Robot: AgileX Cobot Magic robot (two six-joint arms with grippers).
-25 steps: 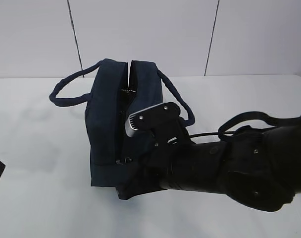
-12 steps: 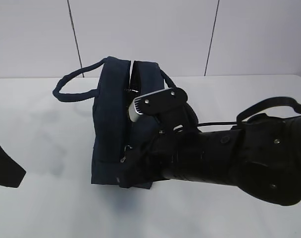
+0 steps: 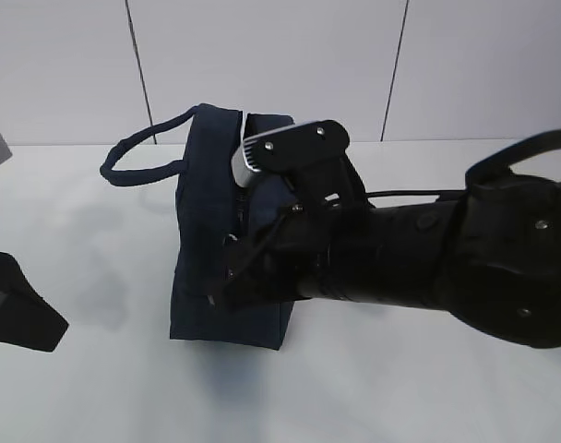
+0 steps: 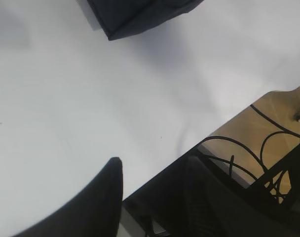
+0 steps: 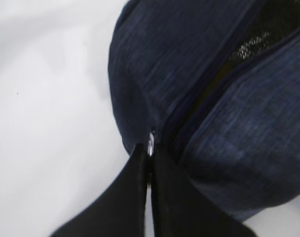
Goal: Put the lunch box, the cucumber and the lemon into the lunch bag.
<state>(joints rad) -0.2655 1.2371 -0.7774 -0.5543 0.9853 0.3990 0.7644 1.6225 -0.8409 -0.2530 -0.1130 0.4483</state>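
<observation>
On the white table (image 3: 96,388), the right gripper (image 5: 149,157) pinches the lunch bag (image 3: 207,231)'s zipper pull (image 5: 150,143); slipping could topple the bag. The left gripper (image 4: 113,170) hangs spread.

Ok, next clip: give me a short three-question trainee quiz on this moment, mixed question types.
1. True or false: the right gripper is shut on the small metal zipper pull of the boxy dark navy fabric lunch bag.
2. The left gripper is: A) on the bag's loop handle, B) apart from the bag over the white table, C) inside the bag.
3. Fill in: the bag's top seam shows a ___ in the right wrist view.

Key: 1 true; 2 B; 3 gap.
</observation>
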